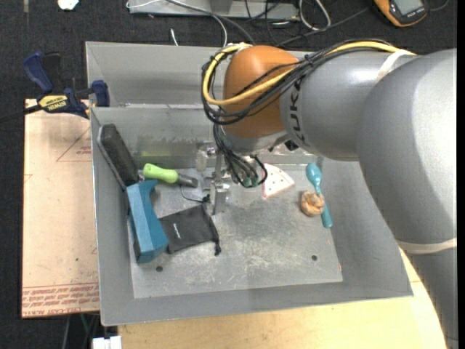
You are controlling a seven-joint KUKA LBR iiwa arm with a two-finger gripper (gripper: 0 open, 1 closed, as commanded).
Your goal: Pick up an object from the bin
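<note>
My gripper [216,193] hangs low in the middle of the bin, under the orange wrist cover. Its tip is just above the upper edge of a black flat pouch [187,230]. A green-handled tool [161,173] lies immediately to its left, with the metal end pointing at the gripper. A white and pink wedge-shaped piece [277,183] lies just to its right. Nothing shows held in the gripper.
A blue block-shaped thing [145,221] and a long black brush-like bar [117,155] lie along the left wall. A teal spoon [320,195] and a small brown lump [312,204] lie at the right. The arm covers the bin's back right.
</note>
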